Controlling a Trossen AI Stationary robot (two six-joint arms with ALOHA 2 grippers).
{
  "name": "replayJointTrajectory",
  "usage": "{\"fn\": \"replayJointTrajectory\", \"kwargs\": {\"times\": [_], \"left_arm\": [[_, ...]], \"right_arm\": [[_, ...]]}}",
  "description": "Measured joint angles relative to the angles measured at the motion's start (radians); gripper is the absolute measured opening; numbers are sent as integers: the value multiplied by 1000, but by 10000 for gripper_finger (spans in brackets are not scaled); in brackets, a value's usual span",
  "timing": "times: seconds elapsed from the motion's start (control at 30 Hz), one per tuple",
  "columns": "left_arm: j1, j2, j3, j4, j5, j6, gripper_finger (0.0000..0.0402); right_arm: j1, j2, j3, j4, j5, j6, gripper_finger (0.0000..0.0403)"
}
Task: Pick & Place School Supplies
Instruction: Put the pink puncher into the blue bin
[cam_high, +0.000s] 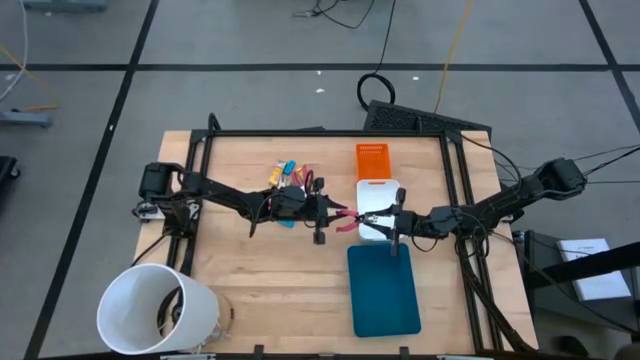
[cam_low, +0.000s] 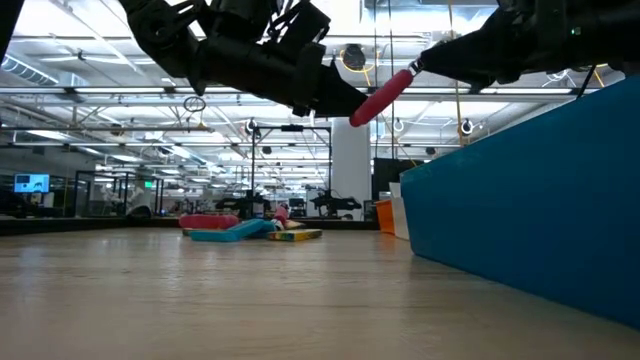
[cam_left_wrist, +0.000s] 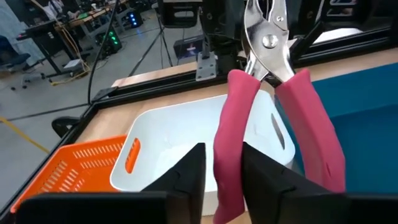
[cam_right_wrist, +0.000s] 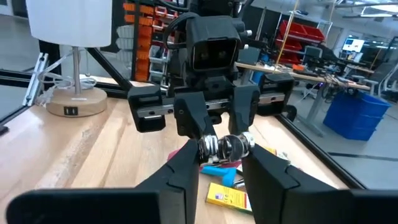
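A pair of pink-handled pliers (cam_high: 347, 217) hangs in the air over the left edge of the white tray (cam_high: 378, 192), between my two grippers. My left gripper (cam_left_wrist: 222, 155) comes from the table's left and is shut on one pink handle. My right gripper (cam_right_wrist: 221, 155) comes from the right and is shut on the pliers' metal head. More school supplies, small blue, yellow and red pieces (cam_high: 290, 175), lie in a heap on the table at the far middle, and the heap (cam_low: 245, 228) also shows in the low view. My left gripper pinches one pink handle (cam_left_wrist: 227, 177) between its two fingers; the other handle (cam_left_wrist: 317, 143) runs free outside them. The fingers lie level, from the table's left, roughly along the handle. The pliers are lifted clear of the table. My right gripper has the pliers' metal head (cam_right_wrist: 224, 145) between its two fingers (cam_right_wrist: 186, 174). It comes level from the table's right, facing my left gripper. The handles point away from it, clear of the tray below.
An orange tray (cam_high: 372, 158) lies beyond the white one, and a teal tray (cam_high: 383, 290) lies nearer, at the right front. A big white lamp (cam_high: 155, 310) stands at the near left corner. A black frame rail (cam_high: 330, 133) runs along the far edge of the wooden table.
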Motion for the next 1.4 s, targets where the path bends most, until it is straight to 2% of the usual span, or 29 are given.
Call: {"fn": "replayJointTrajectory", "kwargs": {"times": [0.13, 0.4, 0.6, 0.77, 0.97, 1.1, 1.27, 1.4], "left_arm": [[-10, -10, 0, -5, -9, -26, 137], [-37, -9, 0, -11, -55, -23, 236], [-74, -83, 0, -82, -52, -26, 277], [-96, -178, 0, -208, -49, -11, 289], [-91, -265, 1, -333, -64, -49, 282], [-81, -272, 1, -371, -89, -93, 276], [-65, -259, 1, -396, -89, -120, 278], [-57, -258, 0, -393, -89, -132, 280]], "right_arm": [[2, -1, 0, 5, -14, 5, 90], [4, 0, 0, 9, -36, 10, 90], [19, -12, 1, 14, -27, -1, 90], [45, -55, 2, -25, -32, 9, 90], [107, -139, 2, -149, -170, 133, 90], [160, -178, 2, -261, -204, 235, 90], [227, -160, 2, -367, -200, 350, 90], [271, -91, 2, -365, -200, 356, 90]]}}
